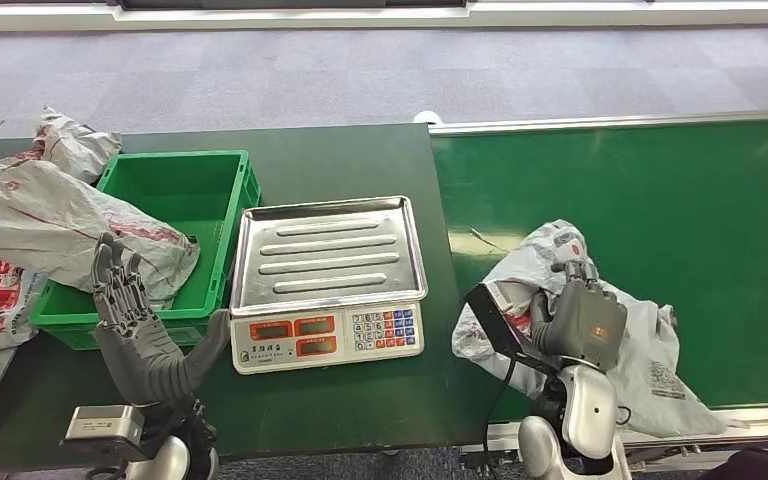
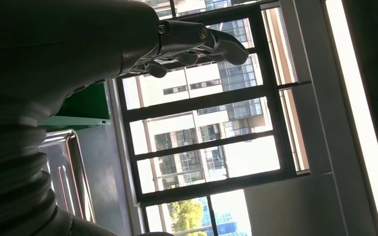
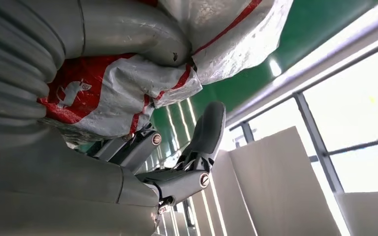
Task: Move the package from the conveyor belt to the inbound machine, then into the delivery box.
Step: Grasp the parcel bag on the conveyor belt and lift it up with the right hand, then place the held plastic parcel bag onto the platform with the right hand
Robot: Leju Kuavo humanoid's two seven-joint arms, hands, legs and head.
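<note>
Package (image 1: pixel 560 290) partly under right robot hand (image 1: pixel 582 318)

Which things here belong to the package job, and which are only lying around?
For the job: package under the right hand on the conveyor belt; scale; green box.
Lying around: bags at the table's left; left hand, raised, holding nothing.

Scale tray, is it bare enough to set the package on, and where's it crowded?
Yes: the scale tray, between the green bin and the conveyor belt, is bare. The belt beyond the package in the right robot hand is free too. Bags crowd the bin near the left robot hand.
</note>
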